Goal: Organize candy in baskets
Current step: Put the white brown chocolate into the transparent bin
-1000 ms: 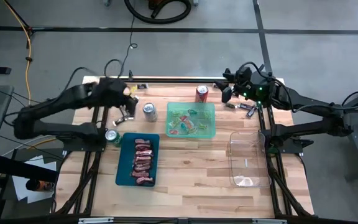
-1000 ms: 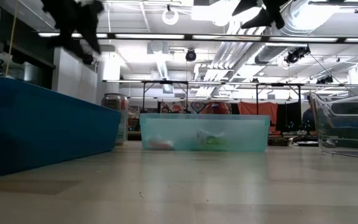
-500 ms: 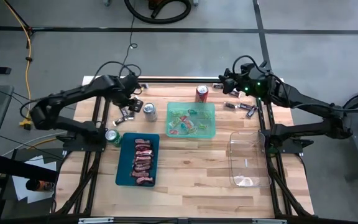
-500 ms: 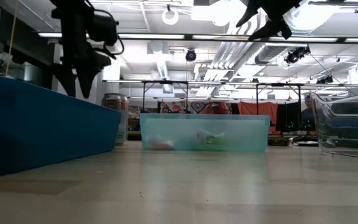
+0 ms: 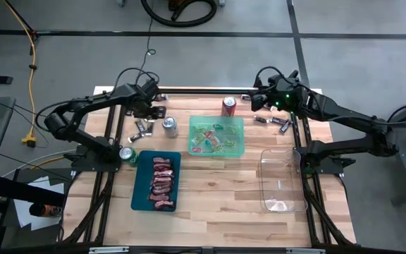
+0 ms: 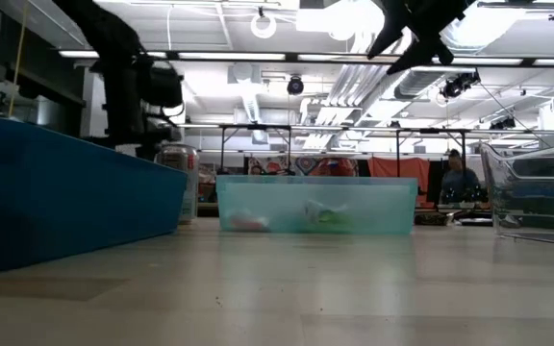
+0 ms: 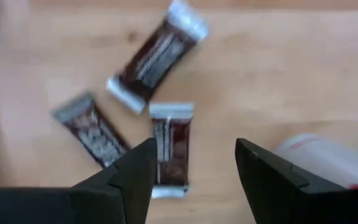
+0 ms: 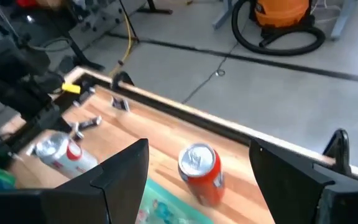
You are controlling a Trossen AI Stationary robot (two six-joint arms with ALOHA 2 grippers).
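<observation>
Over the table's far left corner, your left gripper (image 7: pixel 191 180) hangs with fingers spread and empty, straddling a dark candy bar (image 7: pixel 171 148), likely lined up for a pick. Your right gripper (image 8: pixel 197 186), also spread wide and empty, waits to the right of the red can (image 8: pixel 201 165), clear of the green basket (image 5: pixel 216 136).

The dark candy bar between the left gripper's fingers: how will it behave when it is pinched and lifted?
The candy bar looks small and flat, so probably light. Its glossy wrapper may be slippery, and the crimped ends will likely flex. Lying flat on the table, it should not roll. The open left gripper may nudge it before closing.
</observation>
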